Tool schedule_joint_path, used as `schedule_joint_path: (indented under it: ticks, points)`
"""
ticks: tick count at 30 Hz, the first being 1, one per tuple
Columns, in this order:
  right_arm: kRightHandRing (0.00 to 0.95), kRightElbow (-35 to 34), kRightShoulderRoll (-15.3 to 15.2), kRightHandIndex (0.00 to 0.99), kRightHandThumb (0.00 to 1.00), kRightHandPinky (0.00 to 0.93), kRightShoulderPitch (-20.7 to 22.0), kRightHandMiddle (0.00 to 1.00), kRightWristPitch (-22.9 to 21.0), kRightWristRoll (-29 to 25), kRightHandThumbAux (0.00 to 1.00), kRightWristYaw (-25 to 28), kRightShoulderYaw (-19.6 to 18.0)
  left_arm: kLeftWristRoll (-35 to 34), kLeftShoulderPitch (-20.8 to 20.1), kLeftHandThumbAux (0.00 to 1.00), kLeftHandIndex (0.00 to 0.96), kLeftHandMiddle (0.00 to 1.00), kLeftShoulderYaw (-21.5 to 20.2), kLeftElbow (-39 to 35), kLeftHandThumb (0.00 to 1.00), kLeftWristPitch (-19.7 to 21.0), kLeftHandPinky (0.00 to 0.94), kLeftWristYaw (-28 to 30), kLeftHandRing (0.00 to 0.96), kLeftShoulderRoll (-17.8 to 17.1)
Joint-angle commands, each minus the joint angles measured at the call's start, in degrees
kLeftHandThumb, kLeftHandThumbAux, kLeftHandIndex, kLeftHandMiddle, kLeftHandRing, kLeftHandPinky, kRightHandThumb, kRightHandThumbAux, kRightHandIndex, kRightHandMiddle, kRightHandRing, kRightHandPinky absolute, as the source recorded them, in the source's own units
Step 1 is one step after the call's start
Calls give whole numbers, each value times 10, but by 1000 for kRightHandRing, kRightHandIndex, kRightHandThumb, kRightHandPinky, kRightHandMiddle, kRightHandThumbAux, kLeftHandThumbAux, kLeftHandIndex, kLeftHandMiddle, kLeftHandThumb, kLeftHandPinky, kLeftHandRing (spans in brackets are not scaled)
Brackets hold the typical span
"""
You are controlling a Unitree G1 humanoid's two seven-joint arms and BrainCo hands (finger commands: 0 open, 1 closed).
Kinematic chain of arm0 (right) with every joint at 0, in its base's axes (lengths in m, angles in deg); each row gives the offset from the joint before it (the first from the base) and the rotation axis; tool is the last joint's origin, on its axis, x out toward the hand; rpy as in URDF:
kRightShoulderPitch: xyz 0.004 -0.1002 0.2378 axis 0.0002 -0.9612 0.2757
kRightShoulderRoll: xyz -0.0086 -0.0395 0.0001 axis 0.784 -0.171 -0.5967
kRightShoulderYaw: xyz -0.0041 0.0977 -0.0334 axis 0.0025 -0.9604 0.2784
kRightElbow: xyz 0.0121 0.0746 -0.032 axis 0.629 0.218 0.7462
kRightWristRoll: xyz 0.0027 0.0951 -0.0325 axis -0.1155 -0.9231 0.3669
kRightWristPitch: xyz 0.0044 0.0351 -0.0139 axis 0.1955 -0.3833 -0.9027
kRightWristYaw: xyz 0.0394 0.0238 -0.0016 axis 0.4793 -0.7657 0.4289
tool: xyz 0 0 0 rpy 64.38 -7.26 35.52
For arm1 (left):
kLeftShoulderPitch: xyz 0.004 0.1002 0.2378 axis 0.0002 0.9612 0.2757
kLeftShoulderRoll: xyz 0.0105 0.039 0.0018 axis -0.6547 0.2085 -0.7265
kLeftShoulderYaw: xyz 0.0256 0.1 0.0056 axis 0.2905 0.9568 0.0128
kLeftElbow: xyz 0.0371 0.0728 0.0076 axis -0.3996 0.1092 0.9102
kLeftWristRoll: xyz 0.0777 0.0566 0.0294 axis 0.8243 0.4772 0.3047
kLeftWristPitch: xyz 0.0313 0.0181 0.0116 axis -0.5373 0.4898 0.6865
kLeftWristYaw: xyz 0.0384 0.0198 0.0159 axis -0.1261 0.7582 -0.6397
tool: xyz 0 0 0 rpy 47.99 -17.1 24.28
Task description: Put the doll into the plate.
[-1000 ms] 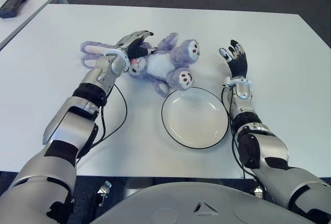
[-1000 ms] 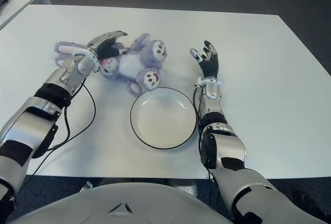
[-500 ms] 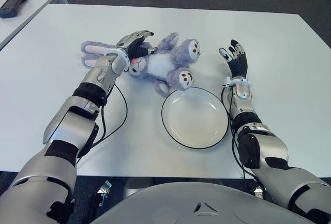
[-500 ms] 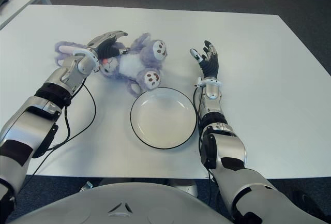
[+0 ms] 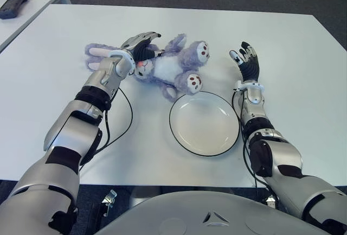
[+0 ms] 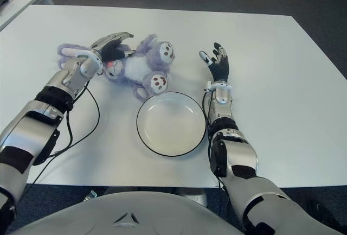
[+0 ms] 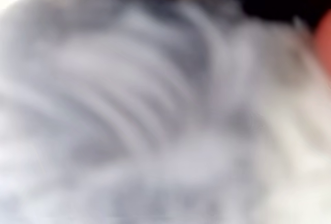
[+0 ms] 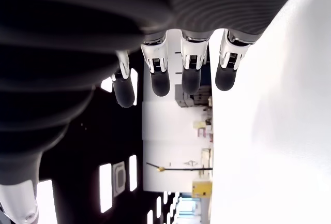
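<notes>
Purple plush fills most of the left wrist view, pressed close to the camera. From the head views, the left hand [image 5: 136, 51] lies over the head end of the doll [image 5: 172, 69], its fingers [image 5: 145, 38] stretched across the fur; whether they grip it or only rest on it, I cannot tell. The doll lies on its back on the white table [image 5: 282, 45], feet toward 3 o'clock, long ears trailing toward 9 o'clock past the hand. One foot sits just beside the rim of the plate [image 5: 204, 124], at about the plate's 11 o'clock; the doll is outside the plate.

The right hand [image 5: 246, 61] is at roughly 1 o'clock from the plate, held up with palm facing inward. Its fingers [image 8: 190, 74] are spread and nearly straight, holding nothing.

A black cable [image 5: 123, 124] loops on the table beside the left forearm. On a second table at 10 o'clock lies a dark controller [image 5: 13, 4].
</notes>
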Motion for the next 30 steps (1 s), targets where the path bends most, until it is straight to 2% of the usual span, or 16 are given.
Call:
schedule_joint_path:
  ticks: [1, 6, 12, 19, 25, 30]
  points:
    - [65, 121, 56, 132, 0, 77, -222, 97, 3, -11, 620, -6, -7, -1, 1, 292, 3, 45, -4, 1, 251, -13, 169, 35, 78, -15]
    - [66, 121, 56, 129, 0, 73, -222, 94, 5, -12, 620, -5, -8, -7, -1, 295, 2, 50, -14, 0, 239, -21, 230, 25, 102, -19]
    - [64, 121, 56, 127, 0, 73, -222, 91, 6, -10, 616, -6, -6, -12, -4, 297, 1, 50, -26, 2, 236, -27, 206, 20, 108, -21]
    - [64, 122, 56, 129, 0, 73, -221, 90, 1, -10, 609, -7, -6, -15, -10, 297, 14, 55, -37, 10, 238, -32, 260, 11, 123, -21]
    - [60, 121, 55, 123, 0, 64, -219, 84, -1, -8, 613, -13, -4, -27, -10, 297, 10, 48, -48, 15, 239, -42, 238, 12, 124, -28]
    - [60, 122, 54, 126, 0, 79, -218, 86, 0, -6, 619, -12, -2, -31, -9, 308, 19, 53, -55, 18, 254, -48, 264, 15, 127, -27]
